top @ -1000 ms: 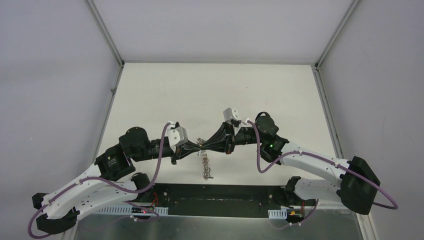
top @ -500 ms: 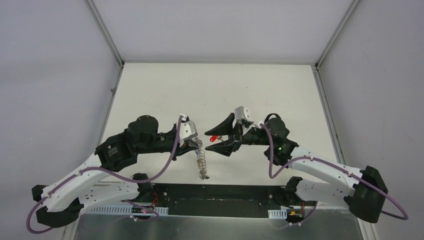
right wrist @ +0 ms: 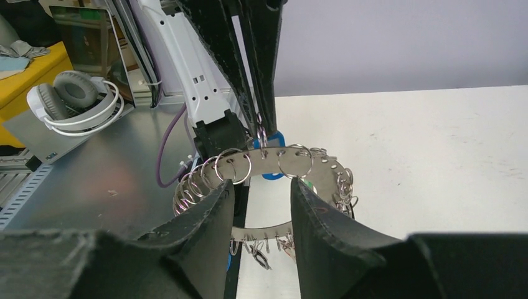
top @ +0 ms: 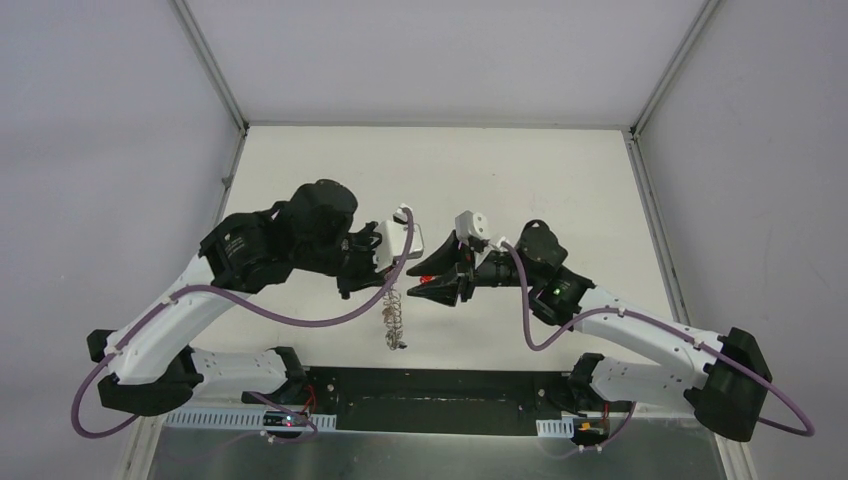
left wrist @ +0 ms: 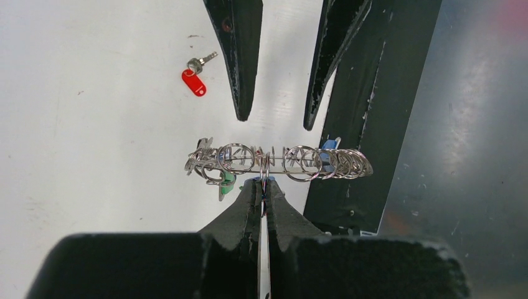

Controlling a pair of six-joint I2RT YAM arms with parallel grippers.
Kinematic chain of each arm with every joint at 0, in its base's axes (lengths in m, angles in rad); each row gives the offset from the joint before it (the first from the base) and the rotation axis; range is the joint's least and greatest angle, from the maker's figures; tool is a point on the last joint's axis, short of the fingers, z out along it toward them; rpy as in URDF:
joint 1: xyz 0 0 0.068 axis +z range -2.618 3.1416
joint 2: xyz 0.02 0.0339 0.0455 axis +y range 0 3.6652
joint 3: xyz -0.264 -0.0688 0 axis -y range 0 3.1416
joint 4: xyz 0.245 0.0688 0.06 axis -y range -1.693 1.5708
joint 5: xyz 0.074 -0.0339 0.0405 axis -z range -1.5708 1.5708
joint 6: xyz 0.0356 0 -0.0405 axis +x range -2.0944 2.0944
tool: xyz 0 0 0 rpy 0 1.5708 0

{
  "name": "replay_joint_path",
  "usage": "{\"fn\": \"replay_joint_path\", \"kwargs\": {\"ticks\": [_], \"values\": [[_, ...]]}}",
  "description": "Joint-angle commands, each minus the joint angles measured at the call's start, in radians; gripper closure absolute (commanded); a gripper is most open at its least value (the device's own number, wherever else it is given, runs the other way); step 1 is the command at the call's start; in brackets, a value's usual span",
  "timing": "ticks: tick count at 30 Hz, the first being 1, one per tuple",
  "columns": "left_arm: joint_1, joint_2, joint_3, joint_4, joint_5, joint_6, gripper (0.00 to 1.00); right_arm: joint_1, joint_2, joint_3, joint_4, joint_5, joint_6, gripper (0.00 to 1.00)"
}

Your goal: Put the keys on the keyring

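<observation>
Keyring [left wrist: 280, 162] is being pinched mid-air by the closed left hand [left wrist: 263, 190]. The right hand [right wrist: 263, 184] is closing, empty. Red-tagged key [left wrist: 196, 76], on the table [left wrist: 93, 124] below its jaws, is not yet being threaded. Blue tag [right wrist: 272, 138] looks attached.

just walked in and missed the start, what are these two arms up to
The left gripper is shut on the rim of the keyring, holding it up off the table. The right gripper faces it with jaws closing beside the wire loops, holding nothing. The red-tagged key lies on the table, not yet on the ring.
</observation>
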Motion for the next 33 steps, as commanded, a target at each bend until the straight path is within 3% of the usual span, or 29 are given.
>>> {"fn": "replay_joint_path", "kwargs": {"ticks": [1,8,24,29,33], "values": [[-0.008,0.096,0.152,-0.178,-0.006,0.07,1.0,0.001,0.026,0.05,0.087,-0.048,0.027,0.61],[-0.008,0.177,0.223,-0.222,0.01,0.085,1.0,0.003,0.088,0.043,0.22,-0.071,0.11,0.7],[-0.008,0.173,0.2,-0.173,0.054,0.078,1.0,0.027,0.162,0.05,0.277,-0.047,0.117,0.74],[-0.009,0.16,0.183,-0.149,0.064,0.071,1.0,0.034,0.179,0.059,0.285,-0.04,0.123,0.82],[-0.008,0.154,0.171,-0.143,0.069,0.067,1.0,0.034,0.185,0.063,0.284,-0.028,0.129,0.99]]}}
